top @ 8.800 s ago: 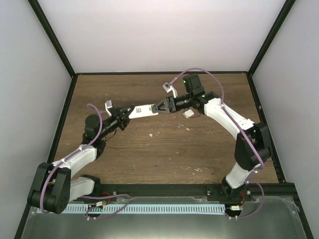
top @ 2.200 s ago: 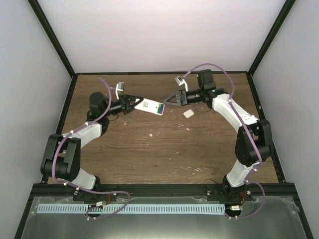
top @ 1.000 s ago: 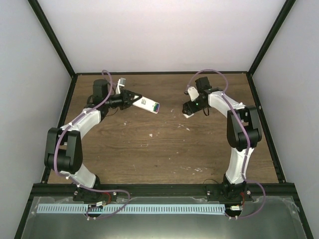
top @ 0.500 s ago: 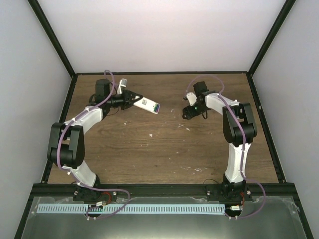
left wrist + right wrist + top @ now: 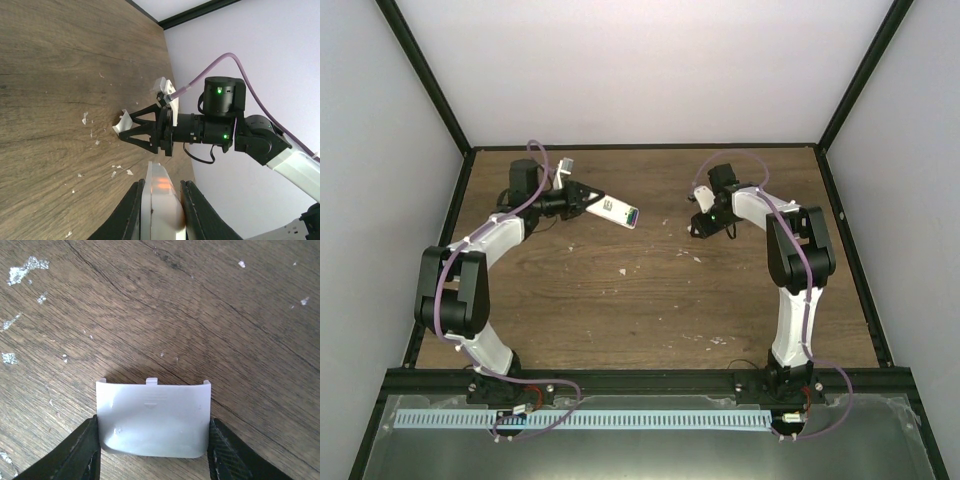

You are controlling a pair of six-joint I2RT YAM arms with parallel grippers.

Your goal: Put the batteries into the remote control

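Observation:
My left gripper [image 5: 592,203] is shut on the slim white remote control [image 5: 615,210] and holds it above the table at the back left. Green and purple batteries [image 5: 633,214] show in the remote's far end. In the left wrist view the remote [image 5: 161,195] sits between my fingers [image 5: 131,210]. My right gripper [image 5: 699,229] points down at the table, back right. In the right wrist view its fingers [image 5: 82,452] press both sides of a small white squarish cover piece [image 5: 152,417] that lies on the wood. The cover also shows in the left wrist view [image 5: 123,123].
The wooden table [image 5: 650,300] has small white flecks [image 5: 623,271] near its middle. Black frame posts and pale walls close in the back and sides. A metal ledge with a cable strip [image 5: 620,420] runs along the near edge.
The two grippers have parted from their meeting at mid-table. The left carried the remote back. The right swung down onto the white cover piece, and its jaws now close on it.

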